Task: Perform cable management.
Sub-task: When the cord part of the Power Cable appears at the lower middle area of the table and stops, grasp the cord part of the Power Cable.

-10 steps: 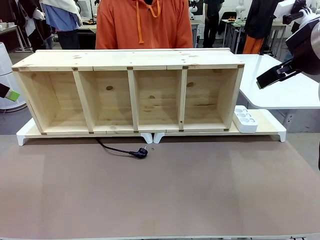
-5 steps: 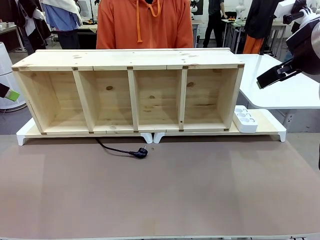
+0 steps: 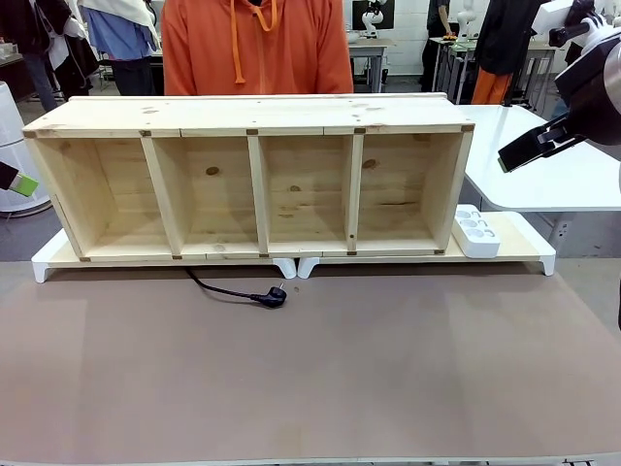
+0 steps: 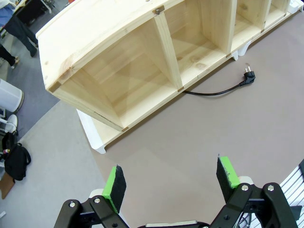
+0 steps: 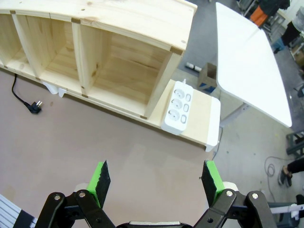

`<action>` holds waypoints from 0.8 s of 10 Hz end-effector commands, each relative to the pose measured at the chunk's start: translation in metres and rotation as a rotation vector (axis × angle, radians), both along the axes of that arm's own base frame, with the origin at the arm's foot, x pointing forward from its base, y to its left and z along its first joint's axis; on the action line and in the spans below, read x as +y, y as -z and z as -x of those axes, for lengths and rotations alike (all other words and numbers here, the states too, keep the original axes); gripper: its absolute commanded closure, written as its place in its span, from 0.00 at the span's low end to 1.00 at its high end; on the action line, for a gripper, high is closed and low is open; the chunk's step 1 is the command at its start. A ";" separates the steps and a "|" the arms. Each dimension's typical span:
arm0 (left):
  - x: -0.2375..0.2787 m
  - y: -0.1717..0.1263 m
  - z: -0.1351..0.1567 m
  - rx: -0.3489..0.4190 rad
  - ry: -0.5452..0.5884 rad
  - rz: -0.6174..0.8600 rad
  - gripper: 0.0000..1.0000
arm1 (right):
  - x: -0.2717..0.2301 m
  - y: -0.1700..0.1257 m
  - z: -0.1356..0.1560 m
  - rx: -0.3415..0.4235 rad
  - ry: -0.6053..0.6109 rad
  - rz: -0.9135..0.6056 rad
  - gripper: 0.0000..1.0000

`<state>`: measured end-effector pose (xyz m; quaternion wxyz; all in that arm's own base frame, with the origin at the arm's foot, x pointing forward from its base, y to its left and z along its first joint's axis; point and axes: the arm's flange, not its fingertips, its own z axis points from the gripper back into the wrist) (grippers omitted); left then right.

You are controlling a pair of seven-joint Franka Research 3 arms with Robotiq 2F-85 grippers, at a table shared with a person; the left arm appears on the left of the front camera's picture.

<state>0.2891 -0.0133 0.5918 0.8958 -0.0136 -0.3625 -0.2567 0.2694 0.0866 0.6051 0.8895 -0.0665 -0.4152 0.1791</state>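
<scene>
Since a second ago, only the person point(image 3: 257, 49) has shifted, moving left behind the shelf point(image 3: 252, 115). The left gripper point(image 4: 169, 171) hangs wide open and empty above the table point(image 3: 388, 379), where one cable point(image 3: 228, 288) lies just in front of the one four-bay shelf, its plug near the middle. One power strip point(image 3: 475, 230) sits at the shelf's right end, and the right gripper point(image 5: 156, 173) is likewise wide open, holding nothing.

Pale knotty wood shelf point(image 3: 257, 180); matt brown tabletop point(image 3: 310, 369); glossy black cable point(image 3: 233, 289).
</scene>
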 end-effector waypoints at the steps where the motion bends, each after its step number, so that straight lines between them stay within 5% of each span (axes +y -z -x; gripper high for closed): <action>1: 0.001 -0.001 0.000 -0.005 -0.005 0.002 0.00 | -0.001 0.001 -0.001 0.003 0.001 0.005 0.00; 8: 0.001 -0.001 0.000 -0.005 -0.005 0.002 0.00 | -0.001 0.001 -0.001 0.003 0.001 0.005 0.00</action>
